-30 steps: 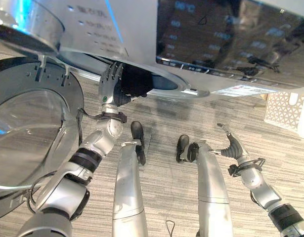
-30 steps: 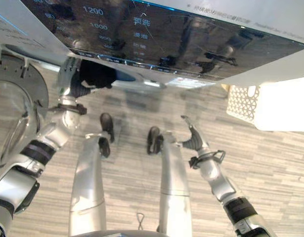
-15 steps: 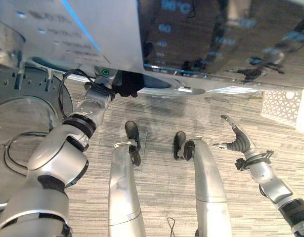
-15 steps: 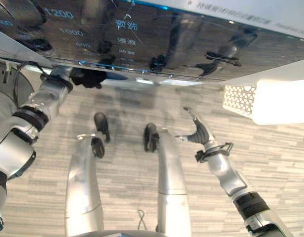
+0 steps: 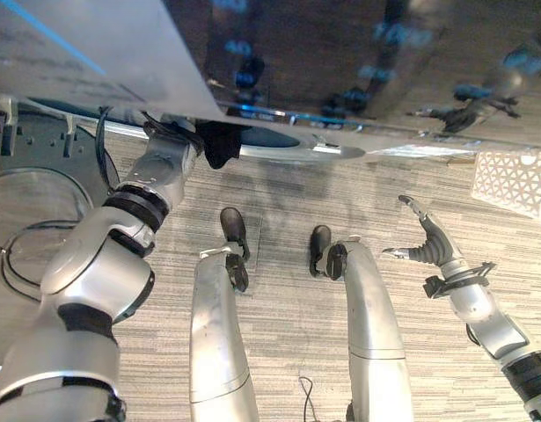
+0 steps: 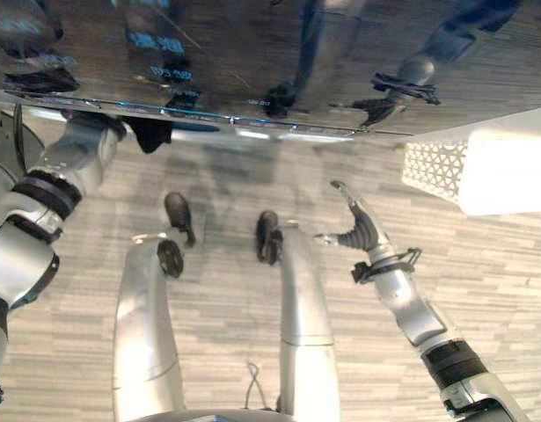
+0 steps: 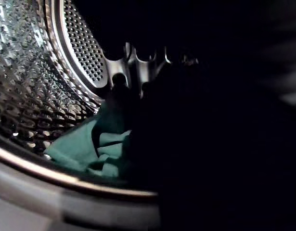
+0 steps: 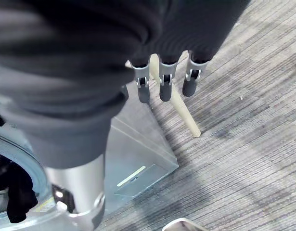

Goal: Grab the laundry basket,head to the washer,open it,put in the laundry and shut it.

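Observation:
The washer's round door (image 5: 32, 229) hangs open at the left. My left arm (image 5: 156, 189) reaches into the drum opening, and the hand is hidden past the rim. A dark garment (image 5: 221, 143) hangs over the rim beside the wrist. In the left wrist view a green cloth (image 7: 85, 150) lies low in the perforated steel drum (image 7: 22, 96), next to a large dark mass. My right hand (image 5: 426, 244) is held open over the carpet, empty, its fingers (image 8: 160, 82) straight. The white laundry basket (image 5: 516, 180) sits on a wooden-legged stand at the far right.
The washer's glossy dark control panel (image 5: 358, 61) overhangs the top of both eye views. Grey striped carpet (image 5: 279, 316) lies in front of the machine. A pale wooden leg (image 8: 184, 113) stands near the washer's lower corner (image 8: 138, 163).
My left hand, seen at the opening with the dark garment a second ago, has gone deeper into the drum. The camera has shifted. My right hand has barely moved.

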You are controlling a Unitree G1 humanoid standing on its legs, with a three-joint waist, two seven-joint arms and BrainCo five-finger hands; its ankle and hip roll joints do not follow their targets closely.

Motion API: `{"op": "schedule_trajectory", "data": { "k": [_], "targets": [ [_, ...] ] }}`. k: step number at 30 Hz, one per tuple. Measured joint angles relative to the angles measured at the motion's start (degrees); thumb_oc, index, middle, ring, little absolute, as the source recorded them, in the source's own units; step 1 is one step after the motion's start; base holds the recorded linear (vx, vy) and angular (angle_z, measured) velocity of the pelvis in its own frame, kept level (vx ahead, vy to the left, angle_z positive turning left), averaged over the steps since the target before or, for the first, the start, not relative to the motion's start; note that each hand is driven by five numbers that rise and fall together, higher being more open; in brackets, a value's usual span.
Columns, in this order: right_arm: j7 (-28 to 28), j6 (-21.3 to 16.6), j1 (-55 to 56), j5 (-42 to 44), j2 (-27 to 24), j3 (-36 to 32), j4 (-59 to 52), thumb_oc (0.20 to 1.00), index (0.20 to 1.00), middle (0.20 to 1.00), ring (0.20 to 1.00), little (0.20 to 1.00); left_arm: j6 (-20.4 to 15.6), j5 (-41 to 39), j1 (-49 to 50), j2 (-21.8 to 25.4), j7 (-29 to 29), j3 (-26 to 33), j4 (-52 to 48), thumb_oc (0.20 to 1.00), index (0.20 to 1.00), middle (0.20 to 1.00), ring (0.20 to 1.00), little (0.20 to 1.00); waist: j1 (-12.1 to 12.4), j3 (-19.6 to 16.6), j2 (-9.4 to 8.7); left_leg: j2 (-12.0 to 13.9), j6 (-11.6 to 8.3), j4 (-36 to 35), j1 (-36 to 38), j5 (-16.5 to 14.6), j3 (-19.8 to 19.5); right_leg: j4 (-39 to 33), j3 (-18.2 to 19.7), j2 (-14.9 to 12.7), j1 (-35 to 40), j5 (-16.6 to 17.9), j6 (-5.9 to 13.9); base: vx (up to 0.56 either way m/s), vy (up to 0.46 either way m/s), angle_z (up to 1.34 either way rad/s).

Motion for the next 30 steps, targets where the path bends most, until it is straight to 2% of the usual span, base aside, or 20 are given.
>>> {"op": "schedule_trajectory", "data": {
  "k": [3, 6, 13, 14, 15, 18, 20, 21, 26, 30],
  "targets": [
    [-0.38, 0.02, 0.44, -0.59, 0.25, 0.16, 0.05, 1.000, 1.000, 1.000, 1.000, 1.000, -1.33, -8.62, 1.27, -0.47, 3.63, 7.91, -5.43, 0.200, 0.200, 0.200, 0.200, 0.200, 0.19, 0.00, 0.00, -0.11, -0.06, -0.18, -0.02, 0.04, -0.11, -0.11, -0.13, -0.10, 0.06, 0.00, 0.00, 0.00, 0.000, 0.00],
    [-0.67, 0.06, 0.41, -0.58, 0.27, 0.11, -0.04, 1.000, 1.000, 1.000, 1.000, 1.000, -1.91, -15.67, 0.54, -0.90, 7.98, 11.96, -7.61, 0.200, 0.200, 0.200, 0.200, 0.200, 0.25, -0.01, 0.00, -0.12, -0.05, -0.12, 0.03, 0.03, -0.14, -0.10, -0.15, -0.22, 0.17, 0.00, 0.00, 0.00, 0.000, 0.00],
    [-1.13, 0.17, 0.28, -0.54, 0.02, 0.31, -0.58, 1.000, 1.000, 1.000, 1.000, 1.000, -1.92, -19.35, -1.70, -0.93, 12.97, 12.35, -9.16, 0.200, 0.200, 0.200, 0.200, 0.200, 0.08, -0.08, -0.03, -0.07, -0.03, -0.22, 0.02, 0.01, -0.19, -0.37, -0.36, -0.51, 0.32, 0.02, 0.03, 0.01, 0.017, 0.00],
    [-1.09, 0.19, 0.29, -0.51, -0.10, 0.25, -1.04, 1.000, 1.000, 1.000, 1.000, 1.000, -1.77, -19.35, -2.75, -0.82, 13.52, 11.02, -8.34, 0.492, 0.492, 0.492, 0.492, 0.492, 0.04, -0.08, -0.01, -0.06, -0.01, -0.40, 0.00, 0.04, -0.19, -0.57, -0.40, -0.58, 0.31, 0.12, 0.17, 0.02, 0.087, -0.02],
    [-1.08, 0.24, 0.28, -0.37, -0.14, 0.07, -1.83, 1.000, 1.000, 1.000, 1.000, 1.000, -1.79, -19.32, -4.83, -0.84, 13.61, 9.27, -6.58, 1.000, 1.000, 1.000, 1.000, 1.000, -0.15, -0.16, 0.05, 0.00, 0.12, -0.72, -0.01, 0.14, -0.14, -1.19, -0.36, -0.47, 0.37, 0.37, 0.47, 0.01, 0.062, -0.03],
    [-0.72, 0.26, -0.31, -0.32, -0.18, 0.01, -2.48, 1.000, 1.000, 1.000, 1.000, 1.000, -1.73, -19.32, -9.97, -1.24, 12.36, 5.79, -0.64, 1.000, 1.000, 1.000, 1.000, 1.000, -0.74, -0.37, 0.23, 0.07, 0.27, -0.86, -0.02, 0.25, 0.08, -2.21, -0.19, -0.09, 0.64, 0.89, 0.86, 0.01, 0.048, -0.08],
    [0.08, 0.50, -0.47, -0.30, -0.53, 0.12, -2.59, 1.000, 1.000, 1.000, 1.000, 1.000, -1.69, -19.30, -13.04, -1.21, 9.69, 3.53, 2.92, 1.000, 1.000, 1.000, 1.000, 1.000, -0.77, -0.42, 0.27, 0.08, 0.33, -0.87, -0.07, 0.22, 0.14, -2.37, -0.08, 0.00, 0.64, 1.01, 1.09, 0.02, 0.049, -0.05],
    [0.91, 0.77, -0.59, -0.28, -0.59, -0.12, -2.40, 1.000, 1.000, 1.000, 1.000, 1.000, -1.48, -19.23, -14.83, -0.97, 6.45, 2.87, 4.92, 1.000, 1.000, 1.000, 1.000, 1.000, -0.82, -0.60, 0.51, 0.06, 0.46, -0.74, -0.09, 0.14, 0.37, -2.50, 0.14, 0.08, 0.69, 1.12, 1.29, 0.03, 0.031, -0.05],
    [1.46, 1.41, -0.92, -0.32, 0.04, -0.05, -2.47, 1.000, 1.000, 1.000, 1.000, 1.000, -0.95, -19.08, -13.34, -0.89, 0.57, 2.99, 4.66, 1.000, 1.000, 1.000, 1.000, 1.000, -0.45, -0.59, 0.51, -0.12, 0.82, 0.15, 0.00, -0.14, 0.39, -1.85, 0.43, 0.03, 0.91, 1.15, 1.39, 0.01, 0.013, 0.00],
    [1.48, 1.78, -1.30, -0.30, 0.35, -0.07, -2.09, 1.000, 1.000, 1.000, 1.000, 1.000, -1.31, -19.22, -8.96, -0.79, -0.56, 5.22, 2.40, 1.000, 1.000, 1.000, 1.000, 1.000, -0.01, -0.59, 0.52, -0.26, 1.02, -0.09, 1.93, -0.27, 0.53, -1.85, 0.55, -0.23, 2.81, 1.13, 1.37, -0.01, 0.003, 0.01]
  ]
}}
